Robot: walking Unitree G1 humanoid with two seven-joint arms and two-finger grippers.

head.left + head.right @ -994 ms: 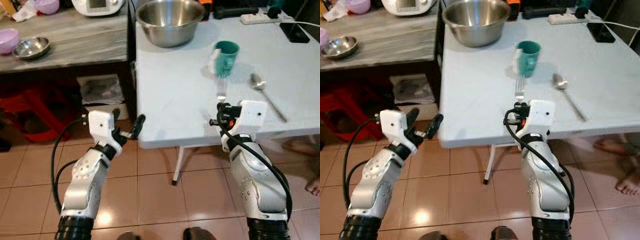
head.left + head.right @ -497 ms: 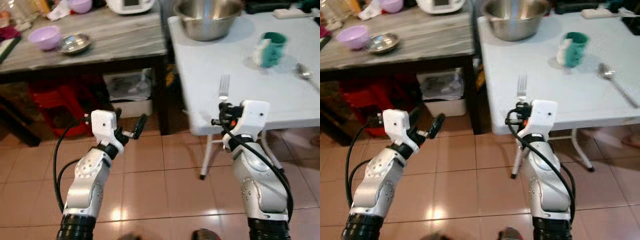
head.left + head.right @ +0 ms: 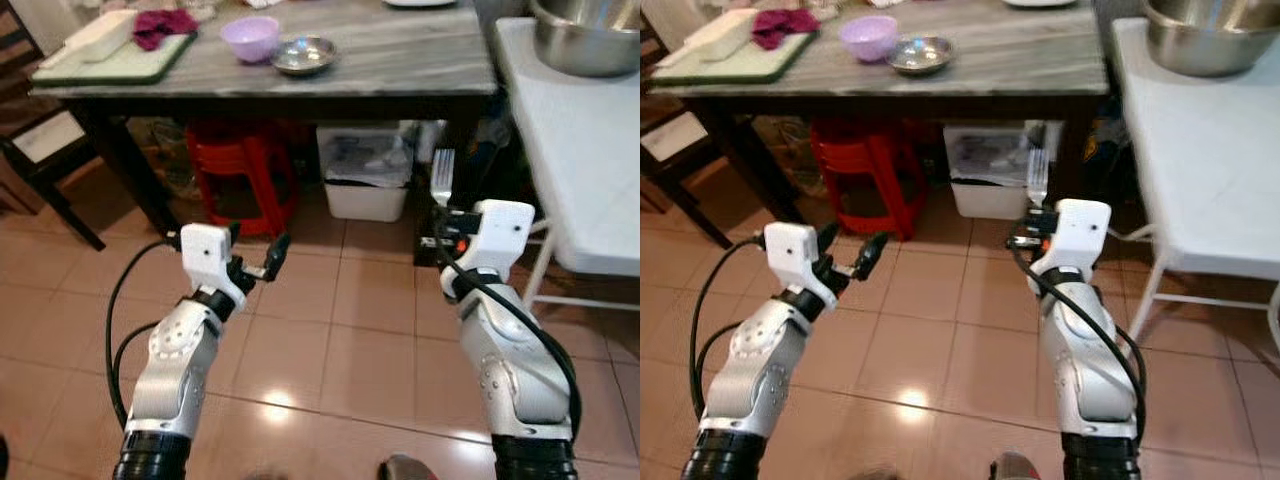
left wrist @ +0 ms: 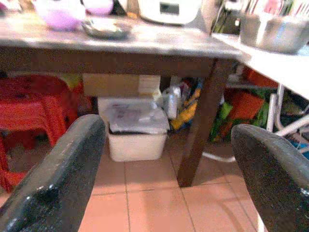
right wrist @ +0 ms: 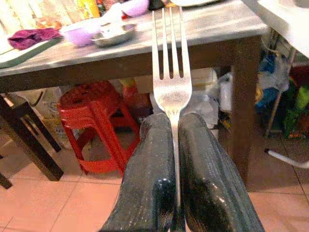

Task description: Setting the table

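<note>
My right gripper (image 3: 443, 212) is shut on a silver fork (image 3: 441, 178), held level with its tines pointing forward, over the tiled floor in front of the dark wooden table (image 3: 400, 50). In the right wrist view the fork (image 5: 170, 82) is clamped between the two black fingers (image 5: 149, 179). My left gripper (image 3: 262, 255) is open and holds nothing, out over the floor at my left. The white table (image 3: 580, 170) stands at the right with a large steel bowl (image 3: 585, 35) on it.
On the wooden table sit a purple bowl (image 3: 250, 37), a small steel dish (image 3: 304, 54) and a green tray (image 3: 110, 60) with a red cloth (image 3: 165, 22). Beneath it are a red stool (image 3: 240, 165) and a white bin (image 3: 368, 180). A dark chair (image 3: 30, 160) stands at the far left.
The camera has turned left: the white table has slid to the right edge and the wooden table now lies ahead. Both grippers keep their pose, the fork still held.
</note>
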